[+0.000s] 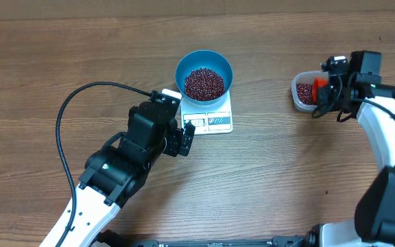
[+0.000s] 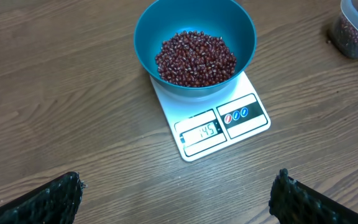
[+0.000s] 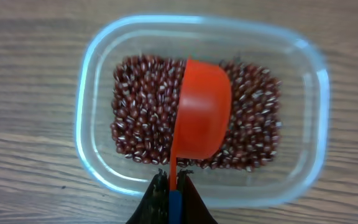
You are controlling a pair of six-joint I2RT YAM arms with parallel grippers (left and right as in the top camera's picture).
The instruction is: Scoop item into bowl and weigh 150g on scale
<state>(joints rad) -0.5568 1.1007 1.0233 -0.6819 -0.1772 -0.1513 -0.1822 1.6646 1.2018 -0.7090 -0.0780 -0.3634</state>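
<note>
Right tool point(image 3: 171, 182) tight on red scoop point(image 3: 201, 118) over bean tub point(image 3: 84, 124), left tool point(image 2: 179, 182) wide before scale point(image 2: 229, 134)

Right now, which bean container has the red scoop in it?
The clear rectangular tub, where the right tool holds the scoop; the blue bowl sits on the scale.

All I've got under me is a wooden table point(image 1: 40, 55), warm brown with grain running side to side, lit evenly, soft shadows, filling every view.

Bright, even light; soft shadows.
</note>
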